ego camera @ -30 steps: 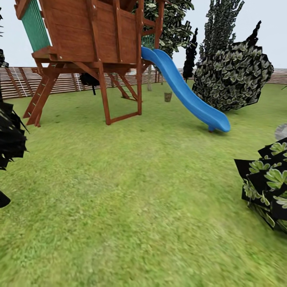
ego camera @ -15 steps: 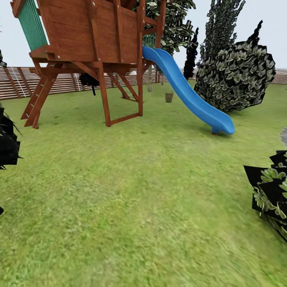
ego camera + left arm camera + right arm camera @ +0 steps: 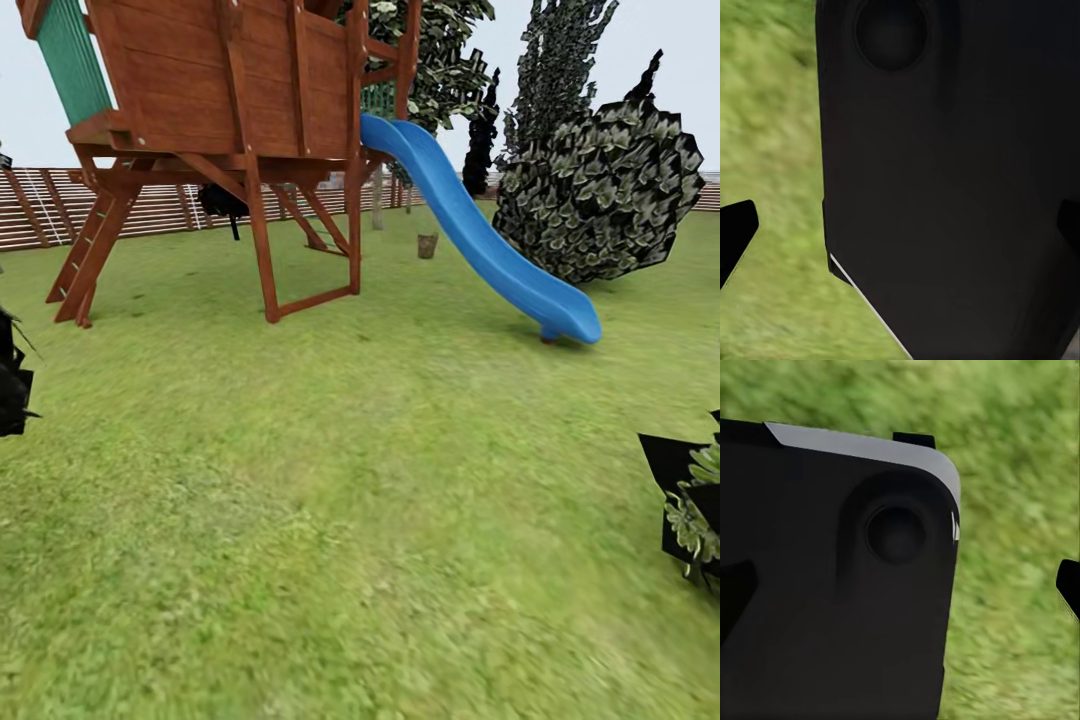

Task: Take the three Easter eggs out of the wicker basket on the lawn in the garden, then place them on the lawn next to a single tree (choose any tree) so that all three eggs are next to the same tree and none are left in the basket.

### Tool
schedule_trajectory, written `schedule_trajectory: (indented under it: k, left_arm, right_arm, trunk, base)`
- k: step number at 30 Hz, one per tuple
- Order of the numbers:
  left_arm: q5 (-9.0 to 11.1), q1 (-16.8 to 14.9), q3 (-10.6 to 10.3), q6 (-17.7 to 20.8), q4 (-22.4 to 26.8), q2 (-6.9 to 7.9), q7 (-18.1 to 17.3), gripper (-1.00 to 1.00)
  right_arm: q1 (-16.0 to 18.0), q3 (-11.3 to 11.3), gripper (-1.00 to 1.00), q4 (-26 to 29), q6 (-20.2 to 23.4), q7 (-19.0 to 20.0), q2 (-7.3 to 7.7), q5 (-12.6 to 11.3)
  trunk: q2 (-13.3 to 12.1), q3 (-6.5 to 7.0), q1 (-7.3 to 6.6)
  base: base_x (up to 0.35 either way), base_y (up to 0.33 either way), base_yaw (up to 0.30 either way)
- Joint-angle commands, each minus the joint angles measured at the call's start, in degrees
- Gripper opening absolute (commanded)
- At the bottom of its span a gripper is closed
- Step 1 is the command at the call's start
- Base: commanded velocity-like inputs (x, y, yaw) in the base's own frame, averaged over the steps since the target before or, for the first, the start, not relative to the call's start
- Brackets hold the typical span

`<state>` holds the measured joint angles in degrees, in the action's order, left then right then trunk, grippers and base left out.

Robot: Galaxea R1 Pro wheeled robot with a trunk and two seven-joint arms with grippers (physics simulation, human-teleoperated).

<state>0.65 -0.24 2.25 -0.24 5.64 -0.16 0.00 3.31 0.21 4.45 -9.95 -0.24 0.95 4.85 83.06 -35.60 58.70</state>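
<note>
Broad mottled green lawn (image 3: 330, 520) runs from underfoot out to a brown slatted fence (image 3: 160, 205) that closes in the garden. Ahead and to the left stands a wooden playset (image 3: 230, 110) on angled legs, with a green panel at its upper left corner and a blue slide (image 3: 480, 245) curving down to the right until its end rests on the grass. Just left of the slide, far back near the fence, sits a small brownish thing on the grass (image 3: 427, 245) (it may be the wicker basket, but it is too small to tell, and no eggs can be made out). Close behind it rises a thin pale trunk (image 3: 377, 200). To the right of the slide there is a large rounded leafy bush (image 3: 595, 190), with tall dark-leaved trees (image 3: 555, 70) behind it. Dark foliage cuts in at the left edge (image 3: 12, 385) and at the lower right edge (image 3: 695, 500).

In the left wrist view, a big black body of the robot (image 3: 945, 180) blocks most of the blurred grass; in the right wrist view a similar black housing (image 3: 832, 585) does the same. Small dark tips show at the edges of both views, but for either gripper I cannot tell whether the fingers are spread or pressed together.
</note>
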Motion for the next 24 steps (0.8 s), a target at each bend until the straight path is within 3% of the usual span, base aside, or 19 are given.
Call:
schedule_trajectory:
  k: [1,24]
  left_arm:
    - [0.1,0.0,0.2,0.0,0.0,-0.02,0.0,1.0]
    - [0.1,0.0,0.2,0.0,0.0,-0.02,0.0,1.0]
  right_arm:
    - [0.0,0.0,1.0,0.0,-0.2,0.0,0.01,0.5]
    - [0.0,0.0,1.0,-0.1,-0.1,0.0,-0.06,0.5]
  trunk:
    - [0.0,-0.05,0.03]
    - [0.0,-0.05,0.03]
  base:
    - [0.327,0.094,0.0]
    - [0.327,0.094,0.0]
